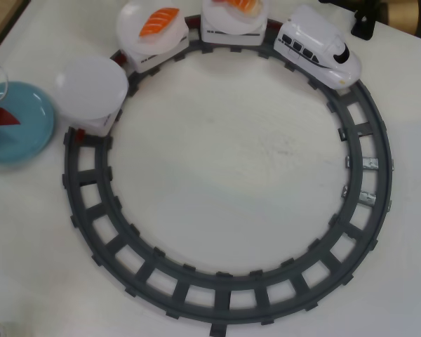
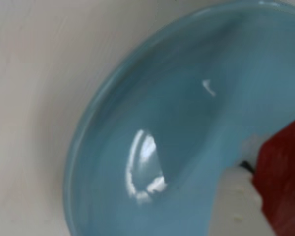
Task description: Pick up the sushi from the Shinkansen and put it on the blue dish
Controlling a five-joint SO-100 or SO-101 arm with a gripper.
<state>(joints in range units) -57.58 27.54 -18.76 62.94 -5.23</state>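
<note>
Gripper state cannot be told: at the far left edge of the overhead view only a thin curved clear/grey part shows above the blue dish, fingertips cut off by the frame. Wrist view has a pale blurred part at lower right beside the sushi, too soft to read.

Sushi = dark-red piece, over the upper left part of the blue dish in the overhead view; whether it rests on the dish or is held just above it, cannot tell. Blue dish fills most of the wrist view, glossy, with white light reflections on its floor.

Desk is plain white, matte, faint scuffs near centre. Grey oval track loops over most of the overhead frame. Shinkansen sits on the track at upper right, nose pointing lower right. Behind it are three cars with white plates: one at top centre carries an orange piece, partly cropped; next one left carries an orange white-striped salmon piece; last plate at upper left is bare and just beside the blue dish.

Upper left corner shows a brown strip beyond the desk edge. Upper right corner has a black object and something gold-coloured, cropped.
</note>
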